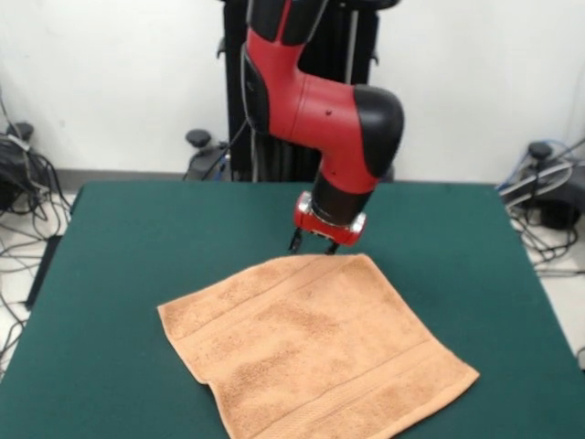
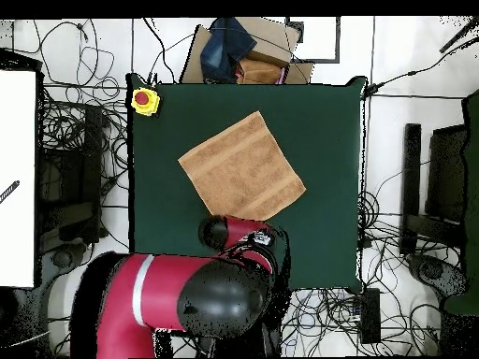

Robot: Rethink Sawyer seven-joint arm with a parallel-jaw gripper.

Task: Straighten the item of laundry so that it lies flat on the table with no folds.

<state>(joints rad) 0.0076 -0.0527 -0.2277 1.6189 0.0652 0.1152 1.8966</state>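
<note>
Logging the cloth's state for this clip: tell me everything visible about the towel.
The towel is peach-orange terry cloth, roughly square, with woven band stripes near two opposite edges. It lies spread on the green table, turned like a diamond, looking nearly flat with only slight ripples and no clear fold. No tag shows. The tool hangs just above its far corner; whether it touches the cloth cannot be told.

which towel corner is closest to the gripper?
The towel corner farthest from the front-view camera, right below the gripper. The other three corners lie well away from it, toward the table middle and camera-side edge.
</note>
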